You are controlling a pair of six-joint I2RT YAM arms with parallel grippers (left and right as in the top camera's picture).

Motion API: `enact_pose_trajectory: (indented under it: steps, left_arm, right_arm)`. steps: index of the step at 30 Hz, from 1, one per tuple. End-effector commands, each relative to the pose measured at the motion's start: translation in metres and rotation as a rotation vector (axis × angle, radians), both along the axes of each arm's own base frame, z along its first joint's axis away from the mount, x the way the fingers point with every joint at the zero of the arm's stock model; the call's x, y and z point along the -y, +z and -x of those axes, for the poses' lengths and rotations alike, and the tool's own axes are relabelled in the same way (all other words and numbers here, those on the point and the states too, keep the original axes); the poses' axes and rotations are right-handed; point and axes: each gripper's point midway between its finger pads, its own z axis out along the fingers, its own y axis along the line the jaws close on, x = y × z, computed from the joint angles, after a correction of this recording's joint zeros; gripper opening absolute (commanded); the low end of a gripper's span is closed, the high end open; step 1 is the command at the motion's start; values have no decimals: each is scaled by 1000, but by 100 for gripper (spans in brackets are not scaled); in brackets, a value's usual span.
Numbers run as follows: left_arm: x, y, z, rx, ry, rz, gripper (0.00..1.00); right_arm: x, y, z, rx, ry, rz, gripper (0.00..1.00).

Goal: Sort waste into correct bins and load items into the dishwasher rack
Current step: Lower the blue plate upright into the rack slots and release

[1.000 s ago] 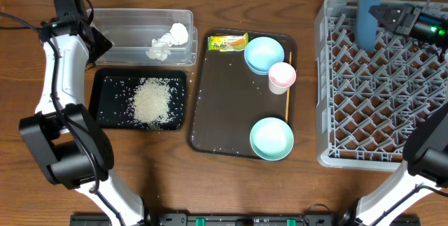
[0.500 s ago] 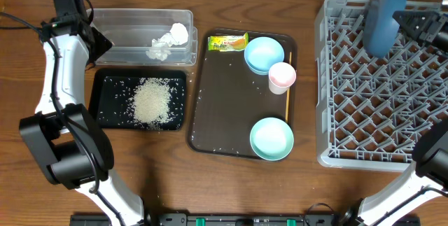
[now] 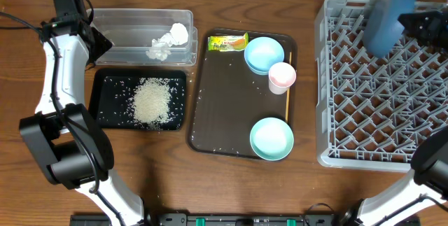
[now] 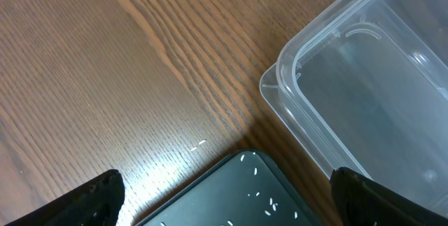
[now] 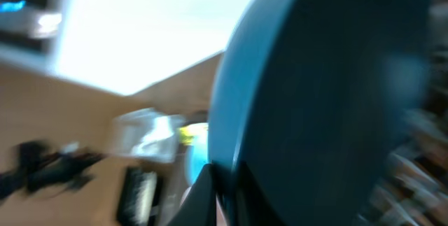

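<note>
My right gripper (image 3: pixel 407 22) is shut on the dark blue plate (image 3: pixel 388 20), held on edge above the back of the grey rack (image 3: pixel 364 131); the plate fills the right wrist view (image 5: pixel 329 100). My left gripper (image 4: pixel 224 198) is open and empty over the corner of the black tray (image 4: pixel 238 198), beside the clear tub (image 4: pixel 364 93). The rice heap (image 3: pixel 151 101) lies in the black tray (image 3: pixel 105 79). The tissue (image 3: pixel 168 42) lies in the clear tub (image 3: pixel 126 23). The wrapper (image 3: pixel 227 42), two pale blue bowls (image 3: pixel 264 54) (image 3: pixel 271 138), the pink cup (image 3: pixel 282 75) and the orange stick (image 3: pixel 288 103) sit on the brown tray.
The brown serving tray (image 3: pixel 217 107) lies mid-table between the bins and the rack. A few loose grains are scattered on it and on the wood near the black tray.
My right gripper has carried the plate to the right and slightly down over the rack's back edge, turning it. The left arm has not moved.
</note>
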Motion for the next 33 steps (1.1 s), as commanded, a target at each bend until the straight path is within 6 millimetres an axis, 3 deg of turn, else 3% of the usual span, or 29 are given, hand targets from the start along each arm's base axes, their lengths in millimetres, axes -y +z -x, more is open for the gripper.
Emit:
enact_pose_trajectory:
  steps: [1,4,12,17,22,26,29,30,31,32,33]
  left_arm:
    - [-1,-4,1,-8,12,1,96]
    - [-1,-4,1,-8,12,0,96]
    - [-1,-4,1,-8,12,1,96]
    - [-1,-4,1,-8,12,1,96]
    - [-1,-4,1,-8,12,1,96]
    - [-1,-4,1,-8,12,0,96]
    - [-1,-4,1,-8,12,1,96]
    - [-1,-4,1,-8,12,1,96]
    - [-1,-4,1,-8,12,0,96]
    - [-1,-4,1,-8,12,0,96]
    - [-1,-4,1,-8,12,0,96]
  right_arm:
    - [77,-71,24,-355,-357,239,9]
    - [88,-69,33,-403,-429,286,17]
    - [93,-54,46,-440,-524,295,16]
    - [85,-33,50,-402,-522,308,16]
    - [64,-8,51,-351,-493,323,16]
    - [18,18,40,-235,-346,352,17]
    - [-43,41,26,-106,-162,352,20]
    - [-63,47,22,-70,-108,336,32]
    - [-87,53,19,-37,-47,313,55]
    - [-113,58,17,-2,25,285,72]
    - [-134,61,14,26,80,276,72]
